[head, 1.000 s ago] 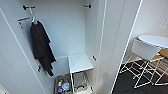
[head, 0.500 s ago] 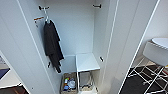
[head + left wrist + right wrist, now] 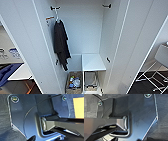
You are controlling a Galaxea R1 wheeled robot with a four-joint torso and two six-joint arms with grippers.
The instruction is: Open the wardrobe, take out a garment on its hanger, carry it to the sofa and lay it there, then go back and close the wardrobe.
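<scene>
Wardrobe (image 3: 130, 50) stands open in the head view, both doors swung wide, white interior exposed. Inside, a black garment (image 3: 60, 43) hangs from a white hanger (image 3: 57, 17) on a hook, near the left wall. Low down, a white shelf block (image 3: 93, 62) sits to the right; beneath it a wire basket (image 3: 90, 81), and beside that a woven basket (image 3: 73, 82) with mixed small items. Outside the right door, a white chair (image 3: 156, 72) on dark floor. Both wrist views show the robot's dark plate and jointed bar over dark grained floor — neither gripper's fingers can be made out, so opening and hold cannot be told, nor the wardrobe's place relative to either gripper.
</scene>
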